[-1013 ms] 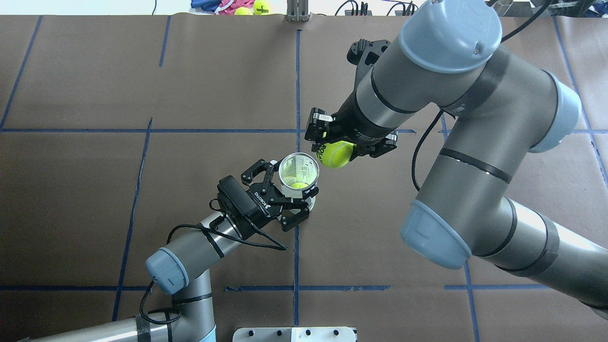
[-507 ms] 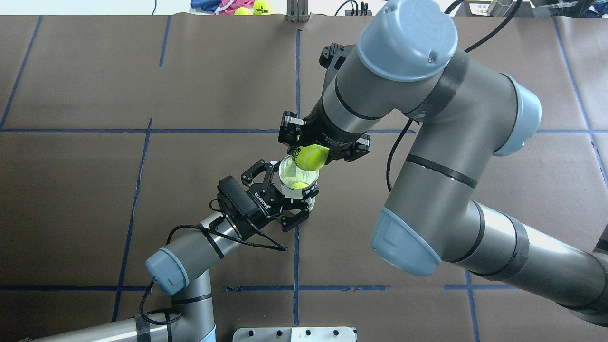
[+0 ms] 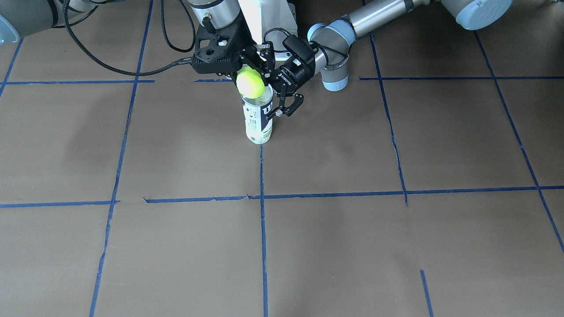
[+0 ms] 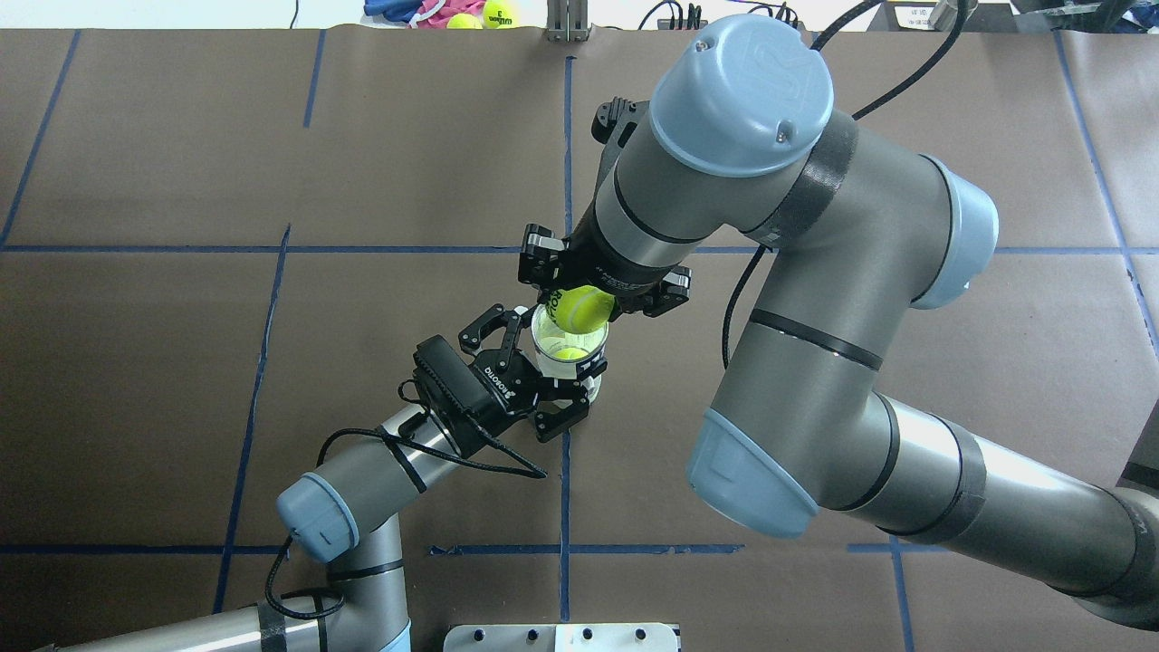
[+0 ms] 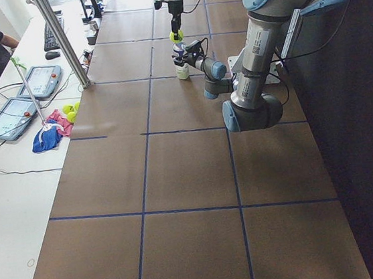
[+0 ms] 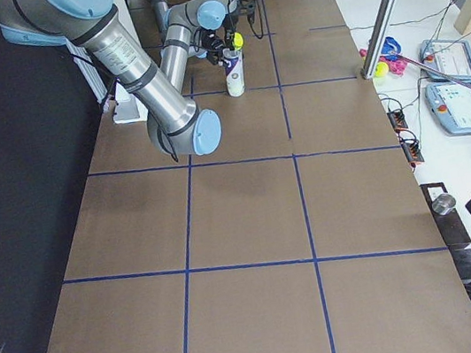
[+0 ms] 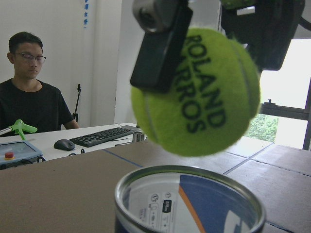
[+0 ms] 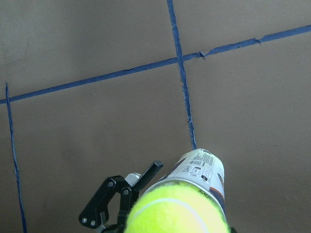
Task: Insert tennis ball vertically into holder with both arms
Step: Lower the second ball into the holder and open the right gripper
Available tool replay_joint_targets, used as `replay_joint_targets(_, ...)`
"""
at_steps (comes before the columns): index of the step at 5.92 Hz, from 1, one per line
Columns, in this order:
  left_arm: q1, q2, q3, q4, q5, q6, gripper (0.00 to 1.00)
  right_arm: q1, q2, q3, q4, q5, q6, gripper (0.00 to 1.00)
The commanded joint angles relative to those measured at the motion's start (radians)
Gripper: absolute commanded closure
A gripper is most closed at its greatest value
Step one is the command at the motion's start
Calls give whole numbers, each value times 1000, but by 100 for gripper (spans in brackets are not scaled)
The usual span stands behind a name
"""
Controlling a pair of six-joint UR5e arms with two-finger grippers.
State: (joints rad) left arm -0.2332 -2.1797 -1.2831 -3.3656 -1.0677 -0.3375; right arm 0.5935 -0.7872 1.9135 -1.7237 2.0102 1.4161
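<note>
Half done, I'd say: right gripper (image 4: 587, 300) pinches tennis ball (image 7: 199, 97) just above Wilson can (image 3: 259, 125) mouth; left gripper (image 4: 563, 355) open round can. Lowering, release remain.

Fuzzy tennis ball (image 7: 197, 92) — clear glossy plastic holder (image 3: 259, 123), metal-rimmed — matt paper table cover (image 3: 352, 242)

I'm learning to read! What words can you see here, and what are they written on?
"ROLAND" above "ARROS", its start hidden: on the tennis ball.
"ROBOTIQ": on the left gripper.
"W" logo: on the holder.
The holder's small print: too small to read.
Dark print on a spare ball beyond the table: too blurred to read.
</note>
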Motion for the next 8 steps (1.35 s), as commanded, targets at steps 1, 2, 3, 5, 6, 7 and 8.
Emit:
replay_joint_targets(1,0,0,-1,0,0,0,4,-3,2,-7,0,-1,-11,24)
replay_joint_targets(2,0,0,1,0,0,0,4,-4,2,-7,1,-1,-12,15)
replay_joint_targets(3,0,1,1,0,0,0,4,-3,0,-7,1,-1,-11,11)
replay_joint_targets(5,0,1,1,0,0,0,4,-3,0,-8,1,-1,-12,8)
replay_joint_targets(6,0,1,-7,0,0,-2,4,5,2,-7,3,-1,-11,0)
replay_joint_targets(7,0,6,-37,0,-1,-2,2,56,-4,-7,30,7,-12,0)
replay_joint_targets(8,0,49,-91,-1,-2,-2,2,130,-9,-10,32,16,-31,0)
